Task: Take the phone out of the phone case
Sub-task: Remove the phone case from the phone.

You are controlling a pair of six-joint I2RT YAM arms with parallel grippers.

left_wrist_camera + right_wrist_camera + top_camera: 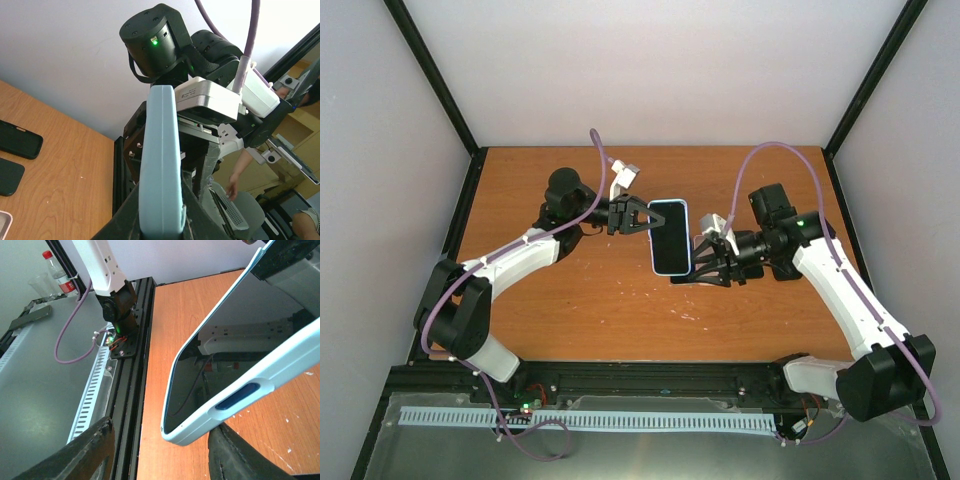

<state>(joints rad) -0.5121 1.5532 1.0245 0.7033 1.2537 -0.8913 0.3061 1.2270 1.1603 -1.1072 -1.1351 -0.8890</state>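
The phone in its light blue case (670, 237) is held in the air over the middle of the table, screen up. My left gripper (644, 217) is shut on the case's far left edge; in the left wrist view the case's edge (160, 165) rises from between my shut fingers (161, 226). My right gripper (689, 262) is open at the phone's near right corner. In the right wrist view the case's corner (200, 425) sits between the spread fingers (167, 452); the right finger (245, 452) lies close under the case's side with the blue button.
A black case or phone (682, 277) lies on the wooden table (580, 300) under my right gripper. The left wrist view shows a black case (17, 145), another dark one (9, 176) and a pale corner (4, 220). The black frame rail (130, 390) runs along the near edge.
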